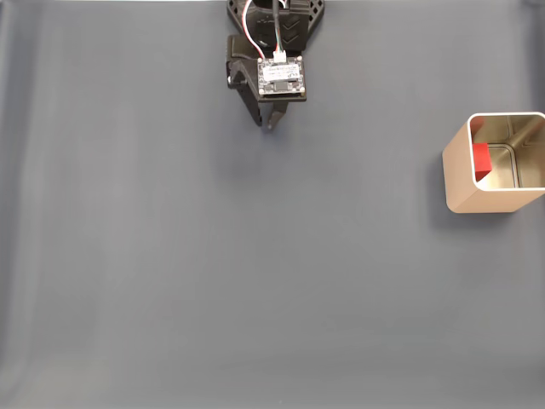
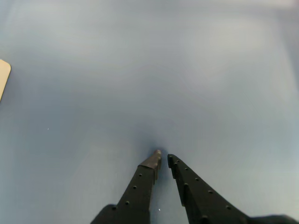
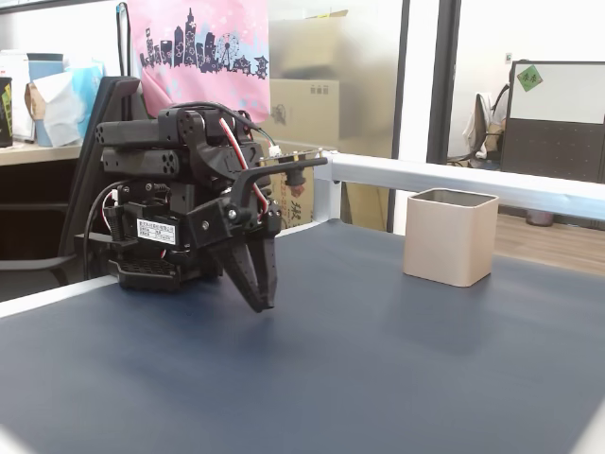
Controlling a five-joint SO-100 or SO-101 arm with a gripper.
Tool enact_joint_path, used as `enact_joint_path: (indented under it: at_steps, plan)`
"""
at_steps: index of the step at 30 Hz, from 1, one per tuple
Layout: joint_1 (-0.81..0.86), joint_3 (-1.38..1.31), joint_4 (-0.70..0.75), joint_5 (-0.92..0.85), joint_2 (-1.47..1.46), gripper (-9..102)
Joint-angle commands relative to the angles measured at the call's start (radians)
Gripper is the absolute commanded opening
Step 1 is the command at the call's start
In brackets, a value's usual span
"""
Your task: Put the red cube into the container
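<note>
The red cube (image 1: 481, 161) lies inside the container (image 1: 460, 192), against its left inner wall in a fixed view from above. The container (image 3: 450, 237), a beige square tin with a shiny inside, stands at the right of the dark blue table; its corner (image 2: 3, 77) shows at the left edge of the wrist view. My gripper (image 1: 266, 125) is folded back near the arm's base at the top middle, far from the tin. Its black fingers (image 2: 145, 179) are shut with nothing between them, tips close above the table (image 2: 163, 158). From the side the gripper (image 3: 261, 305) points down.
The arm's base (image 3: 151, 232) sits at the table's back edge. A white metal rail (image 3: 454, 180) runs along the far side of the table behind the tin. Office furniture and boxes stand beyond the table.
</note>
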Motion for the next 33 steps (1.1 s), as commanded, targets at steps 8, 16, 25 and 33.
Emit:
enact_joint_path:
  at_steps: [8, 16, 25, 33]
  plan:
    - [0.015, 0.011, 0.137, 0.034, 0.109, 0]
    - [0.026, 0.011, 0.140, 0.046, 0.109, 1]
    - [0.026, 0.011, 0.140, 0.046, 0.109, 1]
    - [0.026, 0.011, 0.140, 0.046, 0.109, 1]
